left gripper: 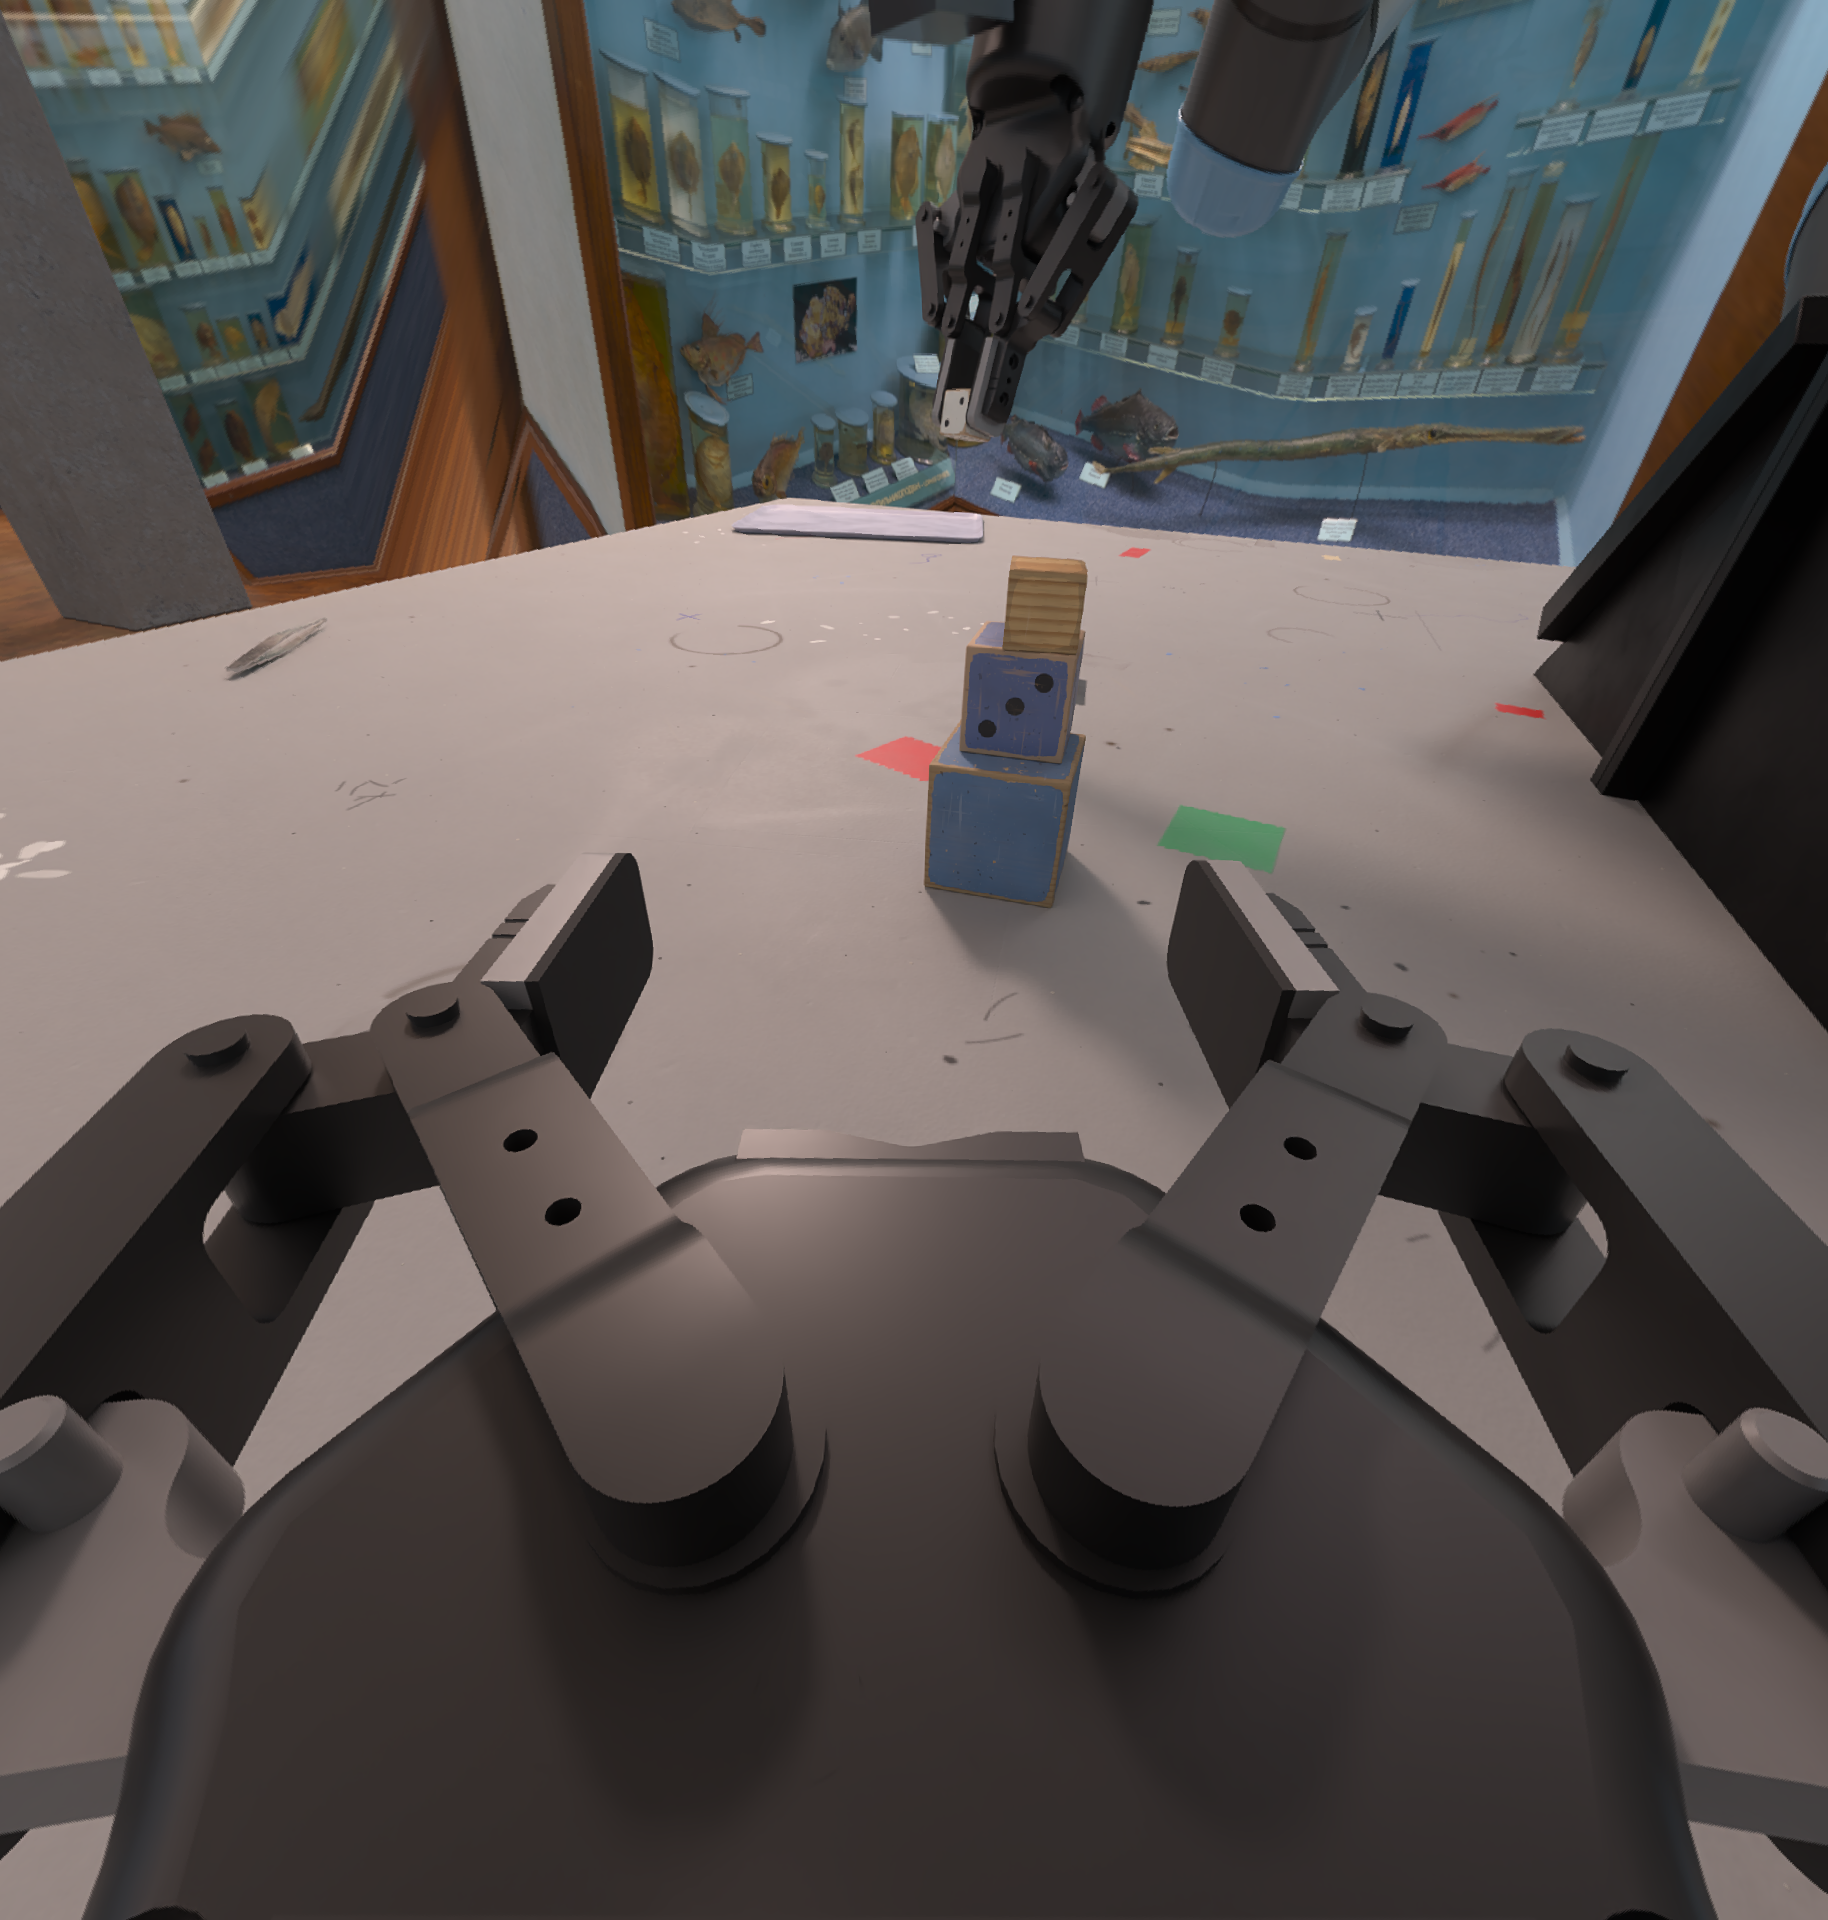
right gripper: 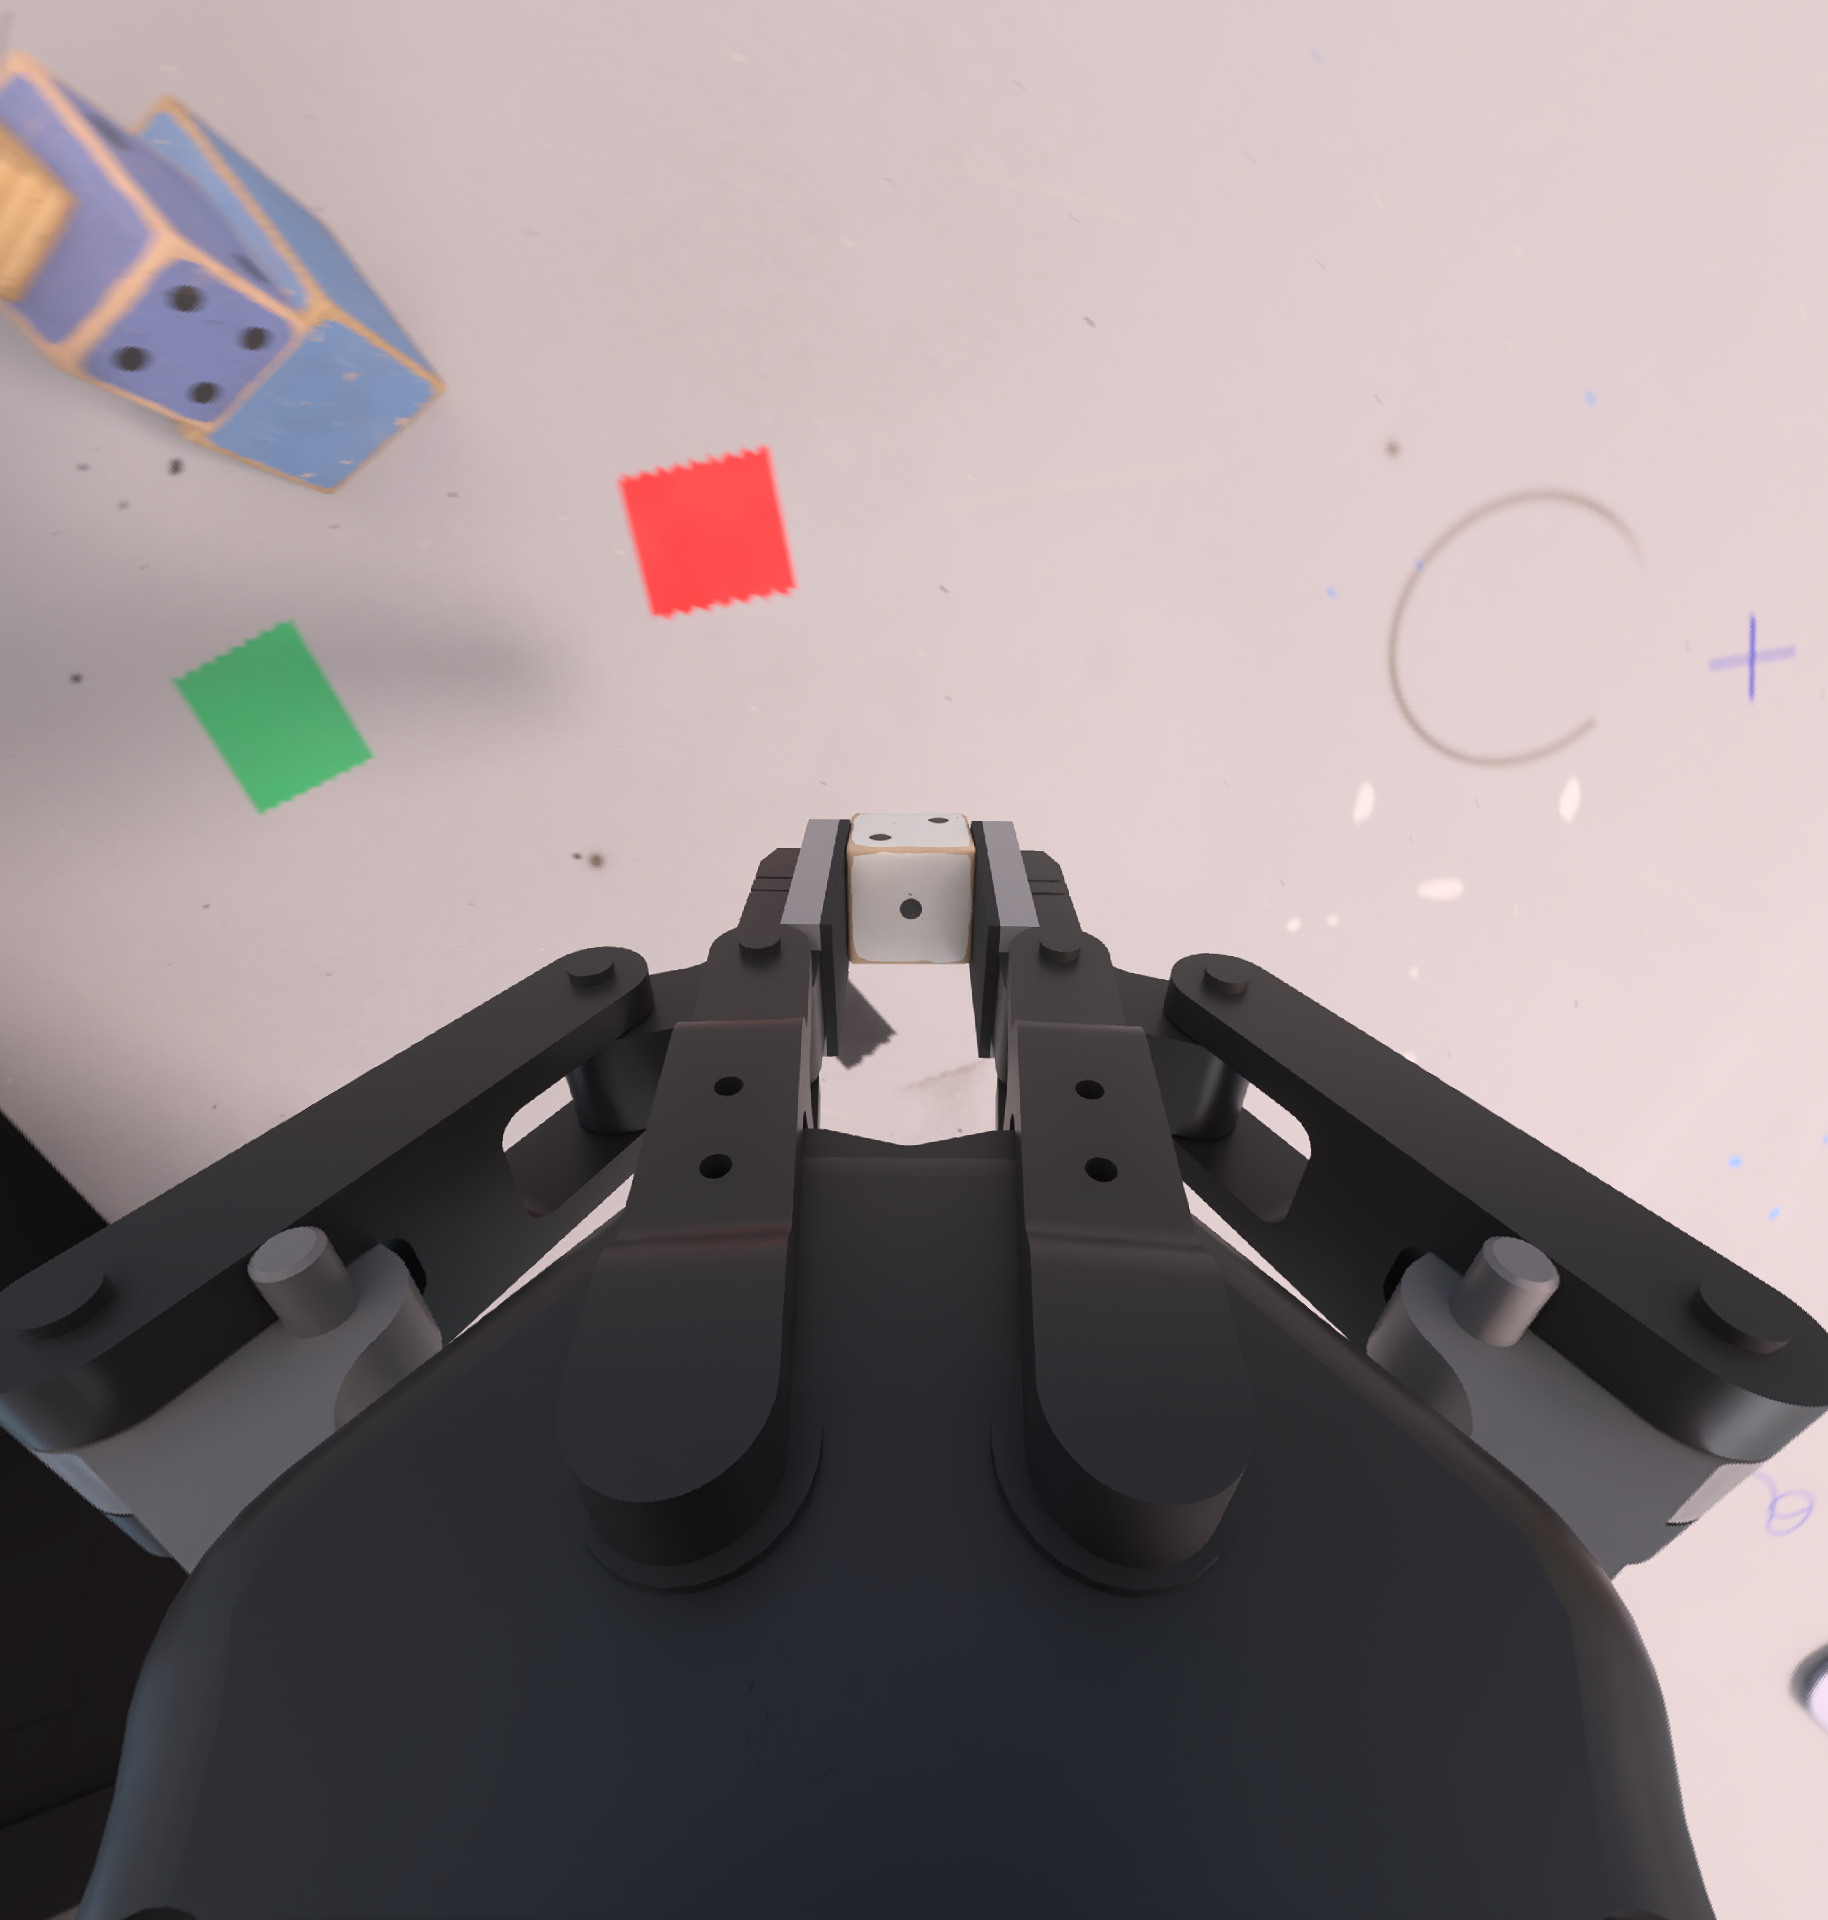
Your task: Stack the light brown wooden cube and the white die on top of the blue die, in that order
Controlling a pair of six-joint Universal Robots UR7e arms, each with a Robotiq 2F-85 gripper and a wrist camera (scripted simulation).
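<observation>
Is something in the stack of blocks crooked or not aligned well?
Yes, slightly. The light brown wooden cube sits toward the right edge of the blue die, and that die is twisted against the plain blue cube below it. Nothing has fallen. The white die is in the right gripper.

Lighting's bright and even, pretty soft. The pale grey flat counter (left gripper: pixel 474 831) shows only faint shadows, with a smudgy dark one near the green square patch (right gripper: pixel 271 717). No glare really. Wide-angle stretch is heavy at the edges; the stacked blue wooden blocks (right gripper: pixel 214 301) lean and look blurry in the right wrist view.
</observation>
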